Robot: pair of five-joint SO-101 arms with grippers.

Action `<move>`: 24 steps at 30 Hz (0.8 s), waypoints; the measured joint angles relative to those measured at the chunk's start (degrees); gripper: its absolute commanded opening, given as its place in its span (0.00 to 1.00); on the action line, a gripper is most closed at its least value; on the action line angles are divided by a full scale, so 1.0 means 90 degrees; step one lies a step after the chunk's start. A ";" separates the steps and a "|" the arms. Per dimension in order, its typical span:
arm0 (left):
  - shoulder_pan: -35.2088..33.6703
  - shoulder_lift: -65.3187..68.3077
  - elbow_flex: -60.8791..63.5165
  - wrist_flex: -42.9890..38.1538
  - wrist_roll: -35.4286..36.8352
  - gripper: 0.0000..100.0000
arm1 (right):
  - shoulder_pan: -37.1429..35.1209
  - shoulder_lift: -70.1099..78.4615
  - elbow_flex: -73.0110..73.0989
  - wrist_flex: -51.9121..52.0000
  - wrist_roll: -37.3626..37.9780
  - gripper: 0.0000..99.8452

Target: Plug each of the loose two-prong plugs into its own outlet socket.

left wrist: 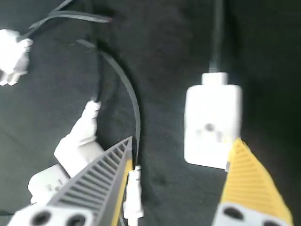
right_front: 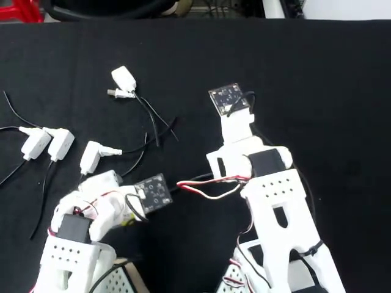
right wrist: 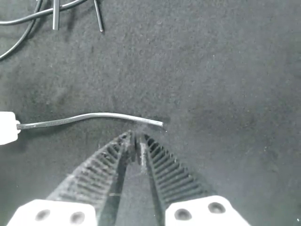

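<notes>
On the black worktop [right_front: 330,73] the left gripper [left wrist: 183,140] hangs low with its fingers spread wide and nothing between them. A white outlet socket [left wrist: 212,125] lies face up just beyond the tips, nearer the yellow finger [left wrist: 244,174], and its dark lead runs off away from the gripper. Just beside the grey finger [left wrist: 101,172] lies a white plug body [left wrist: 77,146], with a black cable [left wrist: 127,92] curving past it. From above, a two-prong plug [right_front: 124,79] lies right against a white outlet socket toward the far side, well apart from both arms. Two more white pieces, the outer piece [right_front: 35,142] and the inner piece [right_front: 61,143], sit side by side and touching near the worktop's left edge. Another piece [right_front: 91,157] rests just ahead of the left arm [right_front: 73,235]; it may be the socket the wrist sees, though that is hard to confirm. The right arm [right_front: 278,195] stretches up the middle. The right gripper [right wrist: 137,139] has its fingers drawn nearly together on nothing, the tips just short of the free end of a thin wire [right wrist: 94,117].
</notes>
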 measured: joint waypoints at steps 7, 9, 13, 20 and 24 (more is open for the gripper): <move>0.0098 0.0000 0.0000 -0.0020 0.0117 0.31 | 0.0000 0.0000 0.0000 0.0000 0.0000 0.01; 0.0098 0.0000 -0.0010 -0.0166 0.0147 0.31 | 0.0000 0.0000 0.0000 0.0000 0.0000 0.01; 0.0039 0.0000 -0.0225 -0.0313 0.0303 0.31 | 0.0000 0.0000 0.0000 0.0000 0.0000 0.01; -0.0010 0.0527 0.0234 -0.1475 0.0352 0.31 | 0.0000 0.0000 0.0000 0.0000 0.0000 0.01; 0.0000 0.1084 0.0264 -0.1553 0.0391 0.31 | 0.0000 0.0000 0.0000 0.0000 0.0000 0.01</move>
